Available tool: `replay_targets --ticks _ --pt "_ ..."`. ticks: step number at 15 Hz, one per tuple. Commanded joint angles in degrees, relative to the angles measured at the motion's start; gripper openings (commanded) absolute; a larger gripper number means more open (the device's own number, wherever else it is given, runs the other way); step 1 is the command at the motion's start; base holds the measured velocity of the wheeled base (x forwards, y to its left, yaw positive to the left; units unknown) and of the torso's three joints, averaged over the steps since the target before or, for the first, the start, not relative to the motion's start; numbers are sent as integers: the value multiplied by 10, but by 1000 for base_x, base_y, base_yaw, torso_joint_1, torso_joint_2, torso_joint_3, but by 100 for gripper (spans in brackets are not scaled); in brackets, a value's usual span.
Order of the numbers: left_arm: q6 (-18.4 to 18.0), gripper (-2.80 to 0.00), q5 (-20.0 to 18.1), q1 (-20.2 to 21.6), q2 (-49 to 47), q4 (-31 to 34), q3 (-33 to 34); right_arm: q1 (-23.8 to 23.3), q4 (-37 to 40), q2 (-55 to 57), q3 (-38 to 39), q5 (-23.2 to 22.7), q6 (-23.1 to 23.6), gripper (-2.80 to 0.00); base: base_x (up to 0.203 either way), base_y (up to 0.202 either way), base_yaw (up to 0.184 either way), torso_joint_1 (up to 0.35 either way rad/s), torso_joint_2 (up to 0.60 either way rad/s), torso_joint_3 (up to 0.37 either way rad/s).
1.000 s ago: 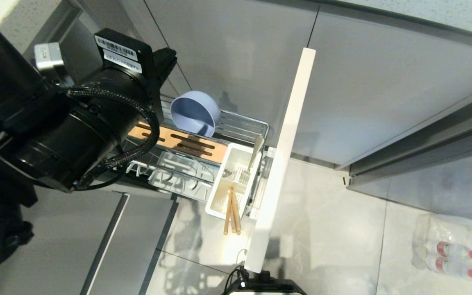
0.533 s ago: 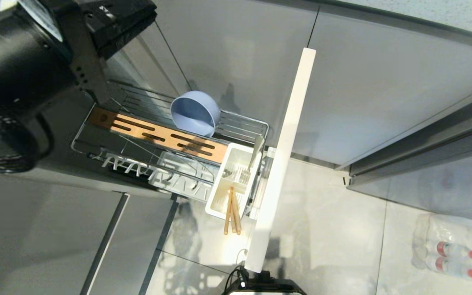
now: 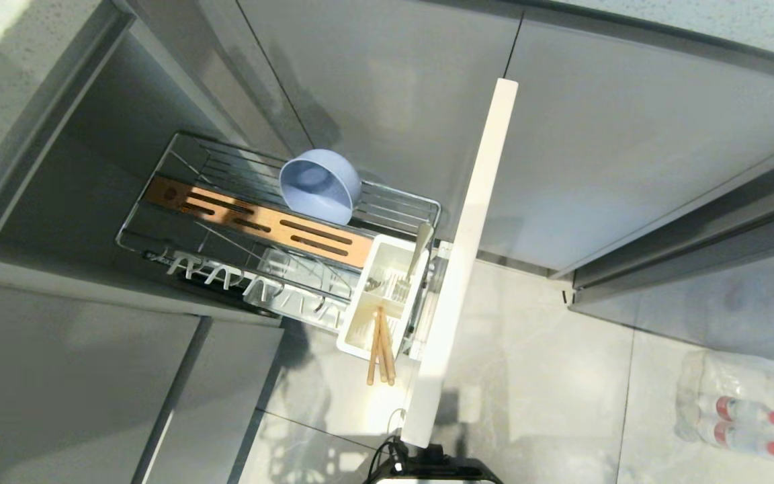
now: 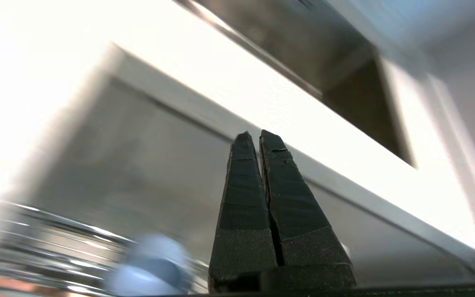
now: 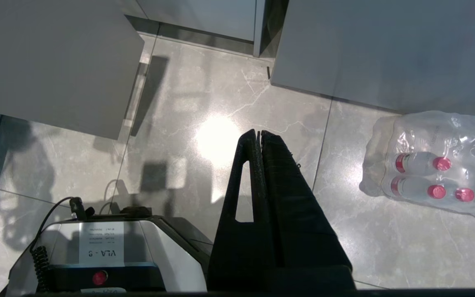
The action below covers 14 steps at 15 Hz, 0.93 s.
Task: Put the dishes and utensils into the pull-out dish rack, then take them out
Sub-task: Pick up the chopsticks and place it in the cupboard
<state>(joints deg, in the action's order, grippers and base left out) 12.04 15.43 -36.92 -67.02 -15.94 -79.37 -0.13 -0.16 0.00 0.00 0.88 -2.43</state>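
Observation:
The pull-out dish rack point(image 3: 226, 165) stands pulled out of the cabinet, with its front panel point(image 3: 467, 228) on the right. A grey-blue bowl point(image 3: 320, 185) stands on edge behind the wooden bar point(image 3: 259, 222). In the white caddy point(image 3: 360, 323) are some chopsticks point(image 3: 380, 349) and a spoon point(image 3: 420, 247). My left gripper point(image 4: 258, 134) is shut and empty, raised above the rack under the bright counter edge. The bowl point(image 4: 146, 272) shows blurred below it. My right gripper point(image 5: 258, 132) hangs shut and empty over the floor. Neither arm shows in the head view.
Grey cabinet fronts point(image 3: 629, 134) surround the rack. A shrink-wrapped pack of water bottles point(image 3: 743, 403) lies on the tiled floor at the right. My base point(image 5: 97, 247) sits just below the front panel's near end.
My left arm has lifted up and away to the upper left, out of the head view, uncovering the whole rack. The bowl, spoon and chopsticks have not moved.

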Motion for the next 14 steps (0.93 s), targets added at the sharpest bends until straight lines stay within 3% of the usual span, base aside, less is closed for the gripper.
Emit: replay_targets --ticks 1,5,8,12,14 --pt "-5 -280 7 51 2 35 -54 0 0 1 0 0 0 -280 0 0 0 0 0 0" --pt "-11 -280 12 213 8 222 -190 0 0 1 0 0 0 -280 0 0 0 0 0 0" --pt "-9 -280 14 345 35 361 -253 0 0 1 0 0 0 -280 0 0 0 0 0 0" --pt "27 -280 23 451 78 467 -276 0 0 1 0 0 0 -280 0 0 0 0 0 0" --pt "61 -280 23 500 81 511 -280 0 0 1 0 0 0 -280 0 0 0 0 0 0"
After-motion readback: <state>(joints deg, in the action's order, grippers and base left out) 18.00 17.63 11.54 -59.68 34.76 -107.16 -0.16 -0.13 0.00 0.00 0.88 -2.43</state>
